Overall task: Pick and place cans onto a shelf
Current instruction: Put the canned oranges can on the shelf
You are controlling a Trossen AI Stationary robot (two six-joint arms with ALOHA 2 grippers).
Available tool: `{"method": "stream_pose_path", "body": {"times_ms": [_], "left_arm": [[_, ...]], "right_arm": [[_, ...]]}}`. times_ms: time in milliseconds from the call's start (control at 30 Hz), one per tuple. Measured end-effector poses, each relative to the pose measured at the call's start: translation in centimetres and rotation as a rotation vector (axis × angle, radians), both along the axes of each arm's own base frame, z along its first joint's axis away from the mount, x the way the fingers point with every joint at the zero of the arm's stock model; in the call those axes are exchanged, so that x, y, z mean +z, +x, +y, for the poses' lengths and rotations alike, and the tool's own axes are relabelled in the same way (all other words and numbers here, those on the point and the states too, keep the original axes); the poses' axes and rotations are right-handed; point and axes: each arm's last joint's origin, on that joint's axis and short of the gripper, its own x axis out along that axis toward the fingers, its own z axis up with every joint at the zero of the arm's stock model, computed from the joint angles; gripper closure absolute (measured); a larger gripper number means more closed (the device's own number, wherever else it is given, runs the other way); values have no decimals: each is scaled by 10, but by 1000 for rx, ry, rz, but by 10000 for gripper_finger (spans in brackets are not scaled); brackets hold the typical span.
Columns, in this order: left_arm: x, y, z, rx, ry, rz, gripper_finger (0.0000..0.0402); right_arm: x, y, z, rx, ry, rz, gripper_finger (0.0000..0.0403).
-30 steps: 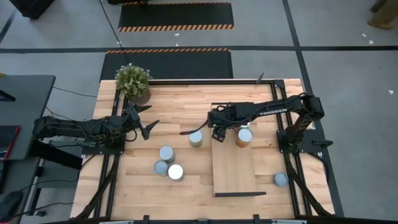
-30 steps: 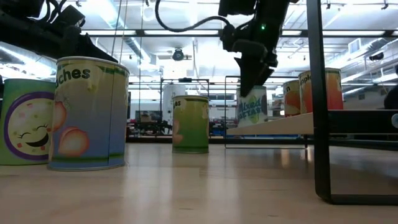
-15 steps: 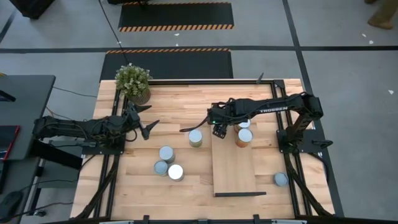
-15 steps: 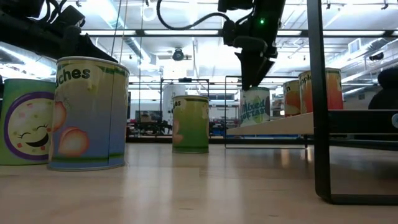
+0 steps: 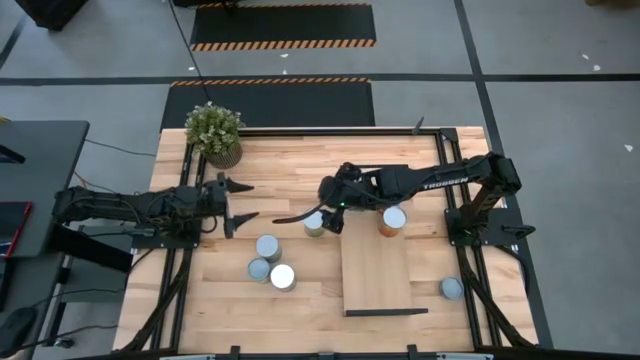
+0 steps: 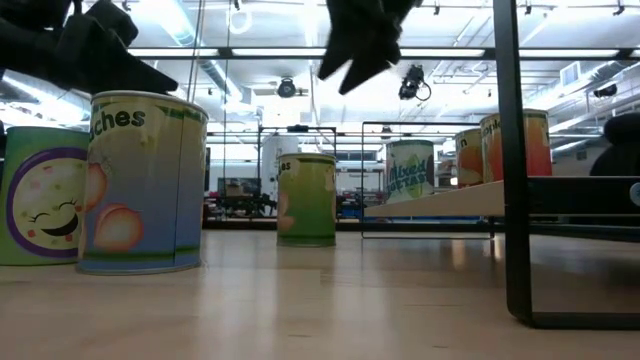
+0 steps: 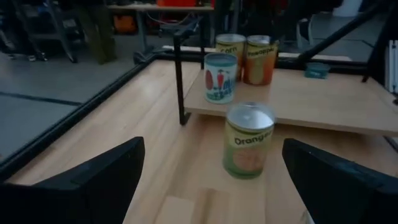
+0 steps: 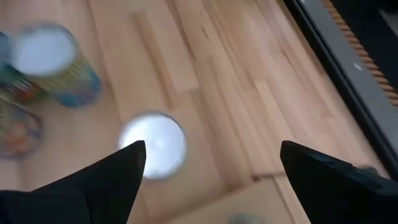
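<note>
My right gripper (image 5: 328,208) hangs open in the air above a green can (image 5: 315,223) that stands on the table just left of the shelf (image 5: 377,275). In its wrist view the can's silver top (image 8: 152,144) shows below, between the open fingers (image 8: 211,149). The left wrist view shows three cans on the shelf's far end: a teal one (image 7: 221,77), a yellow one (image 7: 231,48) and an orange one (image 7: 260,60). My left gripper (image 5: 243,201) waits open at the table's left, pointing at the green can (image 7: 249,140).
Three more cans (image 5: 267,247) (image 5: 259,269) (image 5: 283,277) stand on the table near the left arm. One can (image 5: 452,288) stands at the right, by the right arm's frame. A potted plant (image 5: 213,132) sits at the far left corner.
My right gripper has risen off the teal can at the shelf's far end, leaving it standing there, and gone toward the table's left until it is over the green can. My left gripper has swung a little toward the near edge.
</note>
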Motion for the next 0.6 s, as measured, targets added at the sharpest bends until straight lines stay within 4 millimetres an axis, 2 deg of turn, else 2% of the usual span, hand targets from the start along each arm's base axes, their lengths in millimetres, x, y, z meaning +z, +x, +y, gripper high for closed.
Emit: {"method": "stream_pose_path", "body": {"times_ms": [133,267,367,433,600], "left_arm": [[2,0,1,31,22,-19,15],[3,0,2,51,25,-30,15],[3,0,2,51,25,-30,15],[3,0,2,51,26,-29,15],[3,0,2,52,27,-24,15]], "right_arm": [[-9,12,3,30,23,-28,23],[-41,32,5,83,-1,28,21],[-54,45,3,130,22,42,21],[-60,52,0,154,27,65,20],[-61,67,-4,207,-9,96,20]]}}
